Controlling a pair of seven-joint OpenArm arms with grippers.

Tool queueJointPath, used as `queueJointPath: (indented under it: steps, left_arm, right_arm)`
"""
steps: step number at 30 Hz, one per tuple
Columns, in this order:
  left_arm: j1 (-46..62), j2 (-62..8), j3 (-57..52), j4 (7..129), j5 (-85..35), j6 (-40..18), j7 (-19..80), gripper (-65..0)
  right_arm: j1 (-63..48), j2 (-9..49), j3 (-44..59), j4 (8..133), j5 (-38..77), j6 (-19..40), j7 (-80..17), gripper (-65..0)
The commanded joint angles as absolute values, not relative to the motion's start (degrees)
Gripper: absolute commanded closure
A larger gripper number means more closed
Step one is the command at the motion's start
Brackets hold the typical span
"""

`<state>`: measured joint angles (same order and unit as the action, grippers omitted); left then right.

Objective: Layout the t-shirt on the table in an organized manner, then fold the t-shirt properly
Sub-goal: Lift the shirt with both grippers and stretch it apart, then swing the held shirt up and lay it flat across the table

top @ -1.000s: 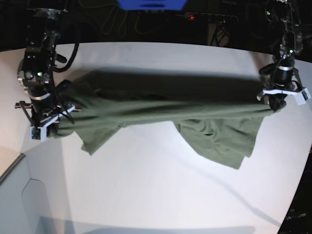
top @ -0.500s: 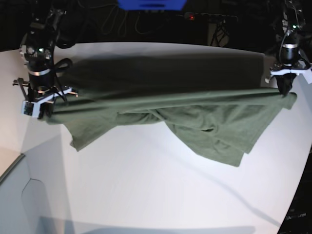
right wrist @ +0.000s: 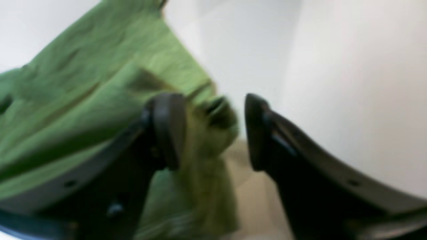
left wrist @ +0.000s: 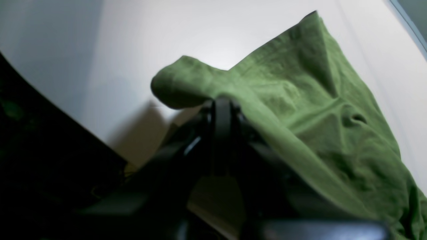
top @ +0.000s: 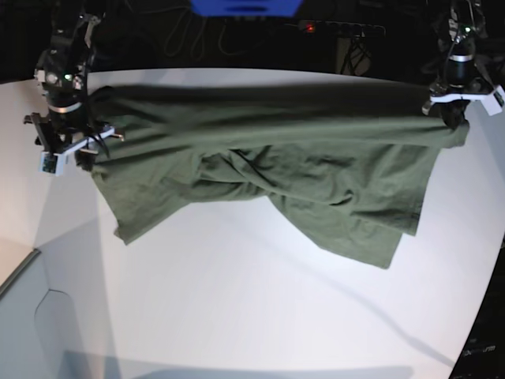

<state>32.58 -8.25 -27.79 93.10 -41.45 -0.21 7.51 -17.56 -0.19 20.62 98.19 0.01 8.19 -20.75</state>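
- No brand, label or writing can be read on anything in view.
- In the base view, the near part of the white, smooth, matte tabletop is seen bare, with a grey panel at its near corner.
- The t-shirt is seen as soft, wrinkled olive-green fabric, spread wide across the far half of the tabletop; folds are bunched at its middle and a lower flap hangs toward the near side.
- The fabric is partly lifted off the surface.
- In the right wrist view, the right pincer is shown released, its two dark fingers spread apart; a blurred bunch of green cloth sits in the gap against one finger, and the picture is smeared.
- In the left wrist view, the left pincer is shown clenched on a hem of the t-shirt, the cloth draped over its dark tip; its lower body is lost in shadow.
- At the far side, dark cables and a blue object, cut off by the top edge, are hard to make out.
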Motion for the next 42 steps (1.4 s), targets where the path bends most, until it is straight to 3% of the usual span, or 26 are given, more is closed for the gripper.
queueJointPath:
  steps: [1,6,13,20,31,34,38,42]
  left_arm:
    - [33.2,-8.8,-28.3,94.1,-41.5,-0.3,6.0,0.0]
    - [33.2,-8.8,-28.3,94.0,-41.5,-0.3,6.0,0.0]
    - [33.0,-8.9,-28.3,94.0,-41.4,-0.3,6.0,0.0]
    - [32.9,-8.9,-28.3,94.0,-41.4,-0.3,6.0,0.0]
    - [32.8,-8.7,-28.3,94.0,-41.4,-0.3,6.0,0.0]
    - [32.8,-8.5,-28.3,94.1,-41.4,-0.3,6.0,0.0]
    - [32.8,-8.5,-28.3,94.4,-41.4,-0.3,6.0,0.0]
    - [32.8,-8.5,-28.3,94.6,-41.4,-0.3,6.0,0.0]
  right_arm:
    - [-17.7,0.0,21.6,100.5,0.3,7.9,-18.8,-33.7]
    - [-17.8,0.0,21.0,105.0,0.3,8.3,-18.9,-36.9]
    - [-17.5,2.1,14.2,104.8,0.0,19.1,-21.1,-36.9]
    - [-10.6,6.0,8.6,96.7,0.0,19.6,-31.4,-36.9]
    - [-9.2,6.8,5.8,91.7,0.0,19.6,-34.3,-35.7]
    - [-9.4,7.0,3.8,91.6,0.0,19.6,-34.3,-26.6]
    - [-10.0,7.6,1.8,91.6,0.0,19.6,-34.3,-2.3]
    - [-10.1,7.6,2.2,92.5,0.0,19.6,-34.3,0.0]
